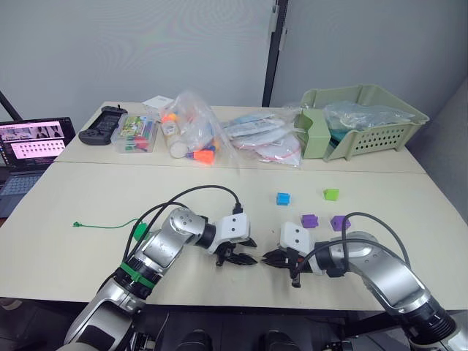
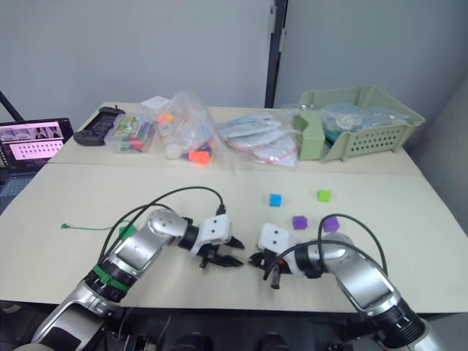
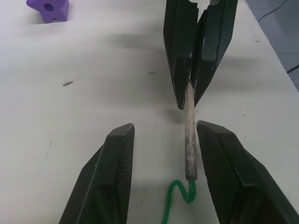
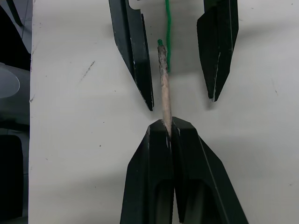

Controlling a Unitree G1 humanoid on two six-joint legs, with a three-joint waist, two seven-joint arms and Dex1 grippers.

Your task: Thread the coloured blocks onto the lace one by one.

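With the right gripper fingers clenched on the lace by its stiff pale tip and the left gripper fingers released either side of it, low over the surface, that thin pinch could slip — one green block threaded, the others lying beyond the tip.

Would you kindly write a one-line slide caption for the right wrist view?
Right gripper pinches the green lace's stiff pale tip, which lies between the open left gripper's black fingers.
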